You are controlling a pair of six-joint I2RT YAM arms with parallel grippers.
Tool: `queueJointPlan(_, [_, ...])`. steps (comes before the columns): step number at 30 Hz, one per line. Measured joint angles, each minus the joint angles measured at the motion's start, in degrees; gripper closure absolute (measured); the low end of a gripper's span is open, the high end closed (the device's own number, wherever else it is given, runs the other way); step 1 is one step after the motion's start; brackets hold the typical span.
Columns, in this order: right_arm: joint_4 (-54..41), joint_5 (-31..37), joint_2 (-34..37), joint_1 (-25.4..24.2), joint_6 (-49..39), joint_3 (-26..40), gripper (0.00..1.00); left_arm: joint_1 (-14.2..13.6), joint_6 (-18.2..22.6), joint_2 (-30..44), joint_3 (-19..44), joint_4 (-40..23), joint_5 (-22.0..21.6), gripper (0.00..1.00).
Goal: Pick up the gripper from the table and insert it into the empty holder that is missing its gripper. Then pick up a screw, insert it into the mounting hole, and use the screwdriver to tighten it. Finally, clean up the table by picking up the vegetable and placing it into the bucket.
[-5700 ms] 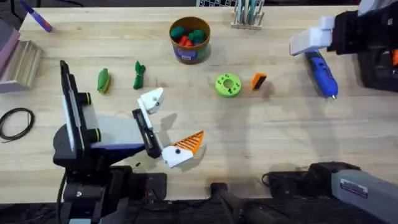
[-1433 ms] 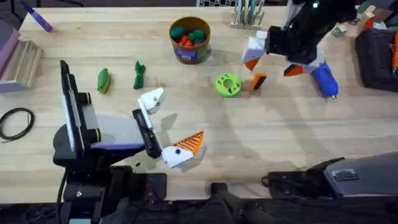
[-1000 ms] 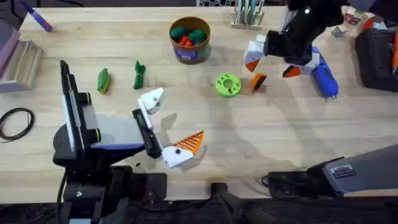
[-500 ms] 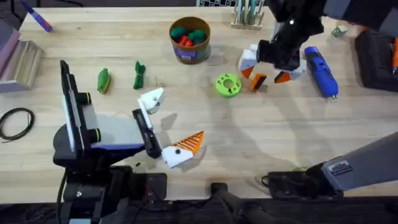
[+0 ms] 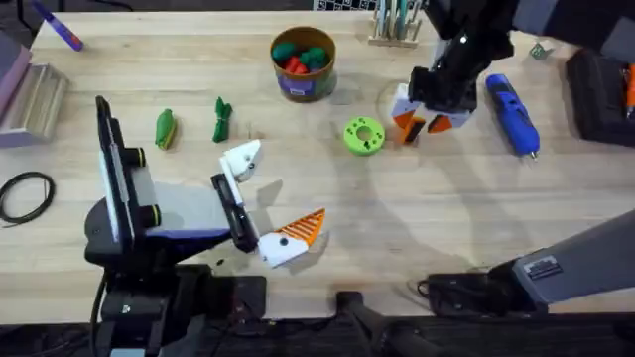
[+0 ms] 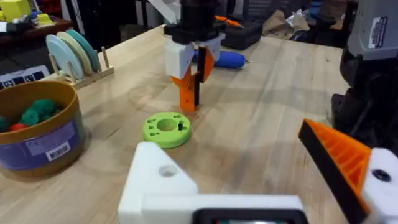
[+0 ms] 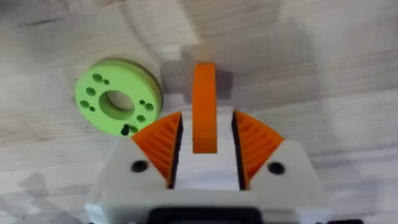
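The gripper lies at 3 o'clock of the disc, between the right gripper's fingers; the screwdriver lies farther toward 3, the bucket at 11.

Overhead looks down on table; both wrist cams share green disc.

A robotics lab or workshop, by the look of it: a pale wooden worktop carries a blue electric screwdriver, a purple marker at the far left corner and a coiled black cable by the left edge. Cluttered shelves and gear crowd the room behind.
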Motion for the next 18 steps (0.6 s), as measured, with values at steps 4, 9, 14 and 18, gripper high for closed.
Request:
queueJointPlan(4, [0.64, 0.02, 0.0, 0.0, -0.08, 0.0, 0.603, 0.0, 0.0, 0.01, 0.0, 0.01, 0.0, 0.015])
queueJointPlan(9, [0.69, 0.04, 0.0, 0.0, -0.36, 0.0, 0.956, 0.0, 0.0, 0.0, 0.0, 0.0, 0.0, 0.015])
queueJointPlan(14, [0.69, 0.04, 0.0, 0.0, -0.43, 0.0, 0.987, 0.0, 0.01, 0.02, 0.0, 0.0, 0.0, 0.015])
queueJointPlan(18, [0.58, 0.02, 0.0, 0.0, -0.43, 0.0, 0.988, 0.0, 0.0, 0.0, 0.0, 0.0, 0.0, 0.015])
